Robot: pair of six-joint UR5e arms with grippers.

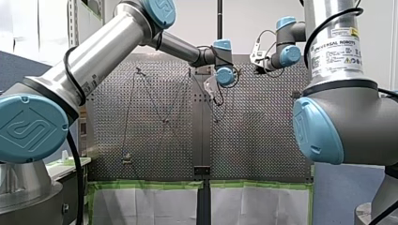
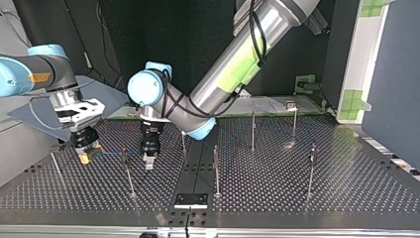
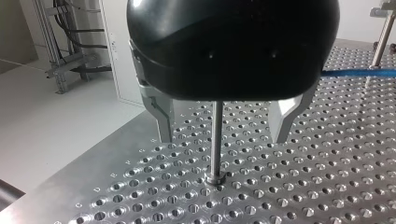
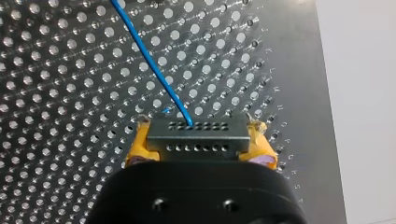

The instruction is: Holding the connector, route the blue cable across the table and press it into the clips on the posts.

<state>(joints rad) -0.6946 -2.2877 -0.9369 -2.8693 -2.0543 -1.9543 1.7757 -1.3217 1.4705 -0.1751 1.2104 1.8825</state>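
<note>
Right wrist view — connector [image 4: 197, 137] tight in right end effector [image 4: 198, 128], table edge [image 4: 310, 70] near; left end effector [image 3: 223, 137] wide.

One camera sits high behind the left arm [image 1: 94, 61] and right arm [image 1: 338, 93], looking out over the whole surface [image 1: 155, 140]. Another faces them from the opposite edge, low and nearer; both share the posts [image 2: 216, 168]. The wrist cameras look closely past the left gripper [image 3: 222, 137] and right gripper [image 4: 200, 140] at that same surface.
</note>
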